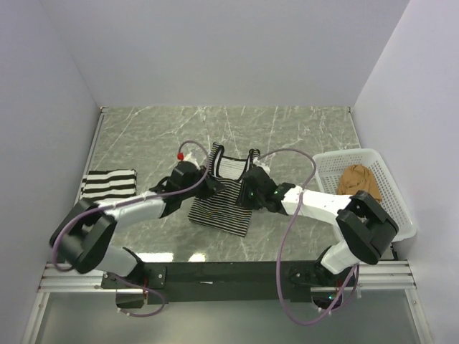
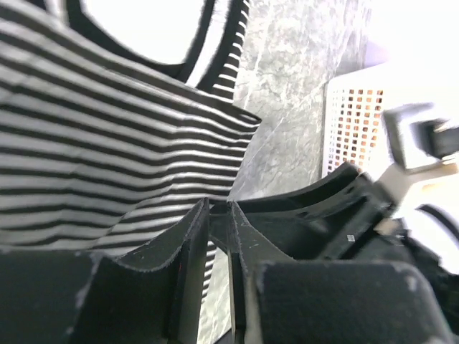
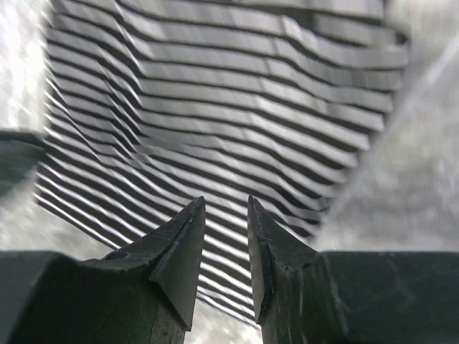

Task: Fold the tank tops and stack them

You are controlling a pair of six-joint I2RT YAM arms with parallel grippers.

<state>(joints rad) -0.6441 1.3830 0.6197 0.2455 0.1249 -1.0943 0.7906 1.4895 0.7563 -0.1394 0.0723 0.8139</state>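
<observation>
The long tank top with thin dark stripes [image 1: 221, 199] lies flat mid-table, its black-trimmed straps pointing away from me. My left gripper [image 1: 210, 183] is at its left edge. In the left wrist view the jaws [image 2: 219, 204] stand nearly together, with nothing between the tips. My right gripper [image 1: 246, 190] is at the top's right side. In the right wrist view it [image 3: 226, 202] is open just above the striped cloth [image 3: 215, 122], holding nothing. The bold black-and-white striped top [image 1: 109, 183] lies folded at the left. The tan-brown top [image 1: 358, 179] lies in the basket.
A white mesh basket [image 1: 391, 197] stands at the right edge of the table and also shows in the left wrist view [image 2: 348, 122]. White walls close in the marble table [image 1: 287, 129] at the back and on both sides.
</observation>
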